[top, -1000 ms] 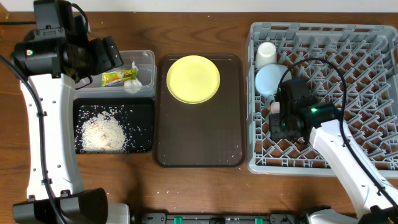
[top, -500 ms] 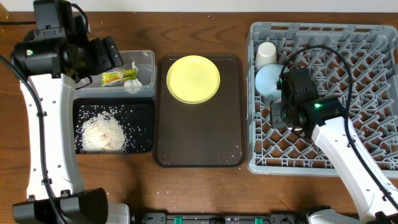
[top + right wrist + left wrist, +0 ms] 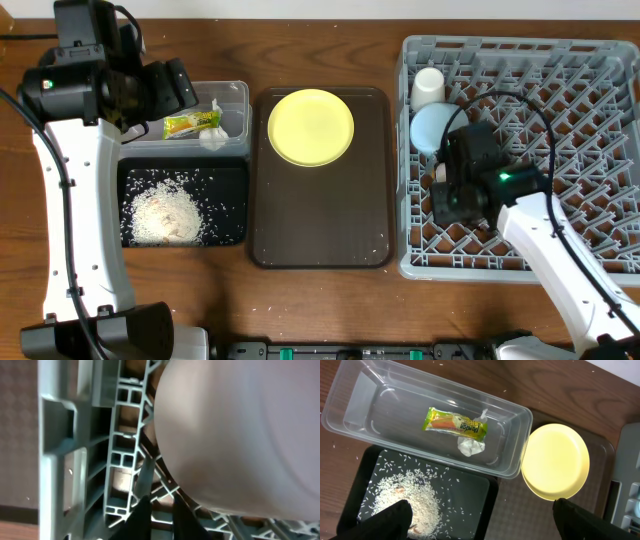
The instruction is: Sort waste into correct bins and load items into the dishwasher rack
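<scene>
Wooden table (image 3: 320,20); the dishwasher rack (image 3: 600,120) stands at its right end.

Hazard: the right gripper (image 3: 161,510) sits low in the rack lattice, fingers drawn nearly together, with nothing visibly between them. The white-pinkish bowl (image 3: 240,435) lies just beside it. A careless lift could snag a peg or tip the bowl.

The left gripper (image 3: 482,515) hangs spread wide above the clear tub (image 3: 350,405).

Obscured: the bowl's rim and seating are probably against the pegs, but the arm covers them from overhead. No chopsticks are visible.
</scene>
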Motion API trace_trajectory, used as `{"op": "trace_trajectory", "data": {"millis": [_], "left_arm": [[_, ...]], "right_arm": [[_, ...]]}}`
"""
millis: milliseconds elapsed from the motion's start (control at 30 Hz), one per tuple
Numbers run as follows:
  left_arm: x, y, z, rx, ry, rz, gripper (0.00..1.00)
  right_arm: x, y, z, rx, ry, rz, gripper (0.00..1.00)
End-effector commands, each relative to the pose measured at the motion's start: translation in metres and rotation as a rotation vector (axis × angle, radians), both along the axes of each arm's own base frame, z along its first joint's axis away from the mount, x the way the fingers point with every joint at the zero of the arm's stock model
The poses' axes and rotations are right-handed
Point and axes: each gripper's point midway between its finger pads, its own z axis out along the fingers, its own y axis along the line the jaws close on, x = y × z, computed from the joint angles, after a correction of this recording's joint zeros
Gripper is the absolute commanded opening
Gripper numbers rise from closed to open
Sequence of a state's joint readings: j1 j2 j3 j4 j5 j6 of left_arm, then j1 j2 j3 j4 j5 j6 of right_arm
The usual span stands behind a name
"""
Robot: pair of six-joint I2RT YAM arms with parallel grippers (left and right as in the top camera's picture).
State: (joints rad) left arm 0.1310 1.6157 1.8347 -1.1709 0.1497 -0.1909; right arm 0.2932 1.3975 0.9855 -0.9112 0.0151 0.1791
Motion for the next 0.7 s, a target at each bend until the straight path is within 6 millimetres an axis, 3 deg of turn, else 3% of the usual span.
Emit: {"op": "trace_trajectory", "data": {"millis": [0, 167, 467, 667], "left_arm": [[0.0, 0.004, 0.005, 0.005, -0.01, 0.021, 0.93], [0.0, 0.004, 0.005, 0.005, -0.01, 0.021, 0.93], [0.0, 0.004, 0.005, 0.005, -0.01, 0.021, 0.93], [0.0, 0.004, 0.005, 0.006, -0.01, 0.021, 0.93]], "right_arm": [[-0.005, 0.004, -0.006, 0.006, 0.004, 0.009, 0.11], [-0.004, -0.001, -0.017, -0.017, -0.014, 0.002, 0.11], [0.019, -0.017, -0.006, -0.108, -0.12, -0.053, 0.1], [0.027, -0.015, -0.001, -0.102, -0.154, -0.056, 0.11]]}}
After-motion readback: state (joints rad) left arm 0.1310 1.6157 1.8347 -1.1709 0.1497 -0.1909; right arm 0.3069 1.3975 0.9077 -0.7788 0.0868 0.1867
